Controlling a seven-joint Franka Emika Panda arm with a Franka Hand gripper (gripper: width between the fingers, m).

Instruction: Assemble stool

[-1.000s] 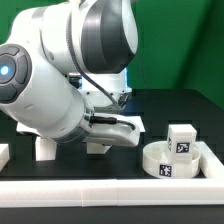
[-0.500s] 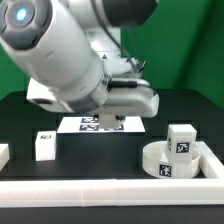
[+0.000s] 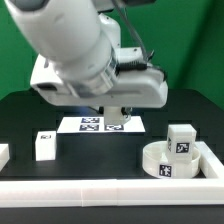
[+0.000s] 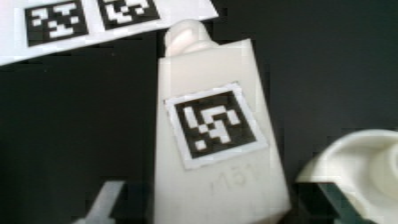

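My gripper (image 4: 217,205) is shut on a white stool leg block (image 4: 214,115) with a black-and-white tag, which reaches out from between the fingers (image 4: 107,200). In the exterior view the gripper (image 3: 117,112) hangs above the marker board (image 3: 100,124), lifted off the table. The round white seat (image 3: 175,162) lies at the exterior view's right, and another leg block (image 3: 181,139) stands on it. A third leg block (image 3: 44,145) stands on the table at the left. In the wrist view the seat's rim (image 4: 361,165) shows beside the held leg.
A long white rail (image 3: 100,191) runs along the front edge of the black table. A further white part (image 3: 3,153) peeks in at the exterior view's far left. The wrist view shows the marker board (image 4: 89,25) beyond the held leg's tip.
The arm has risen from low over the table at the left, and moved right to above the marker board. One leg block that stood there is now off the table, in the gripper.
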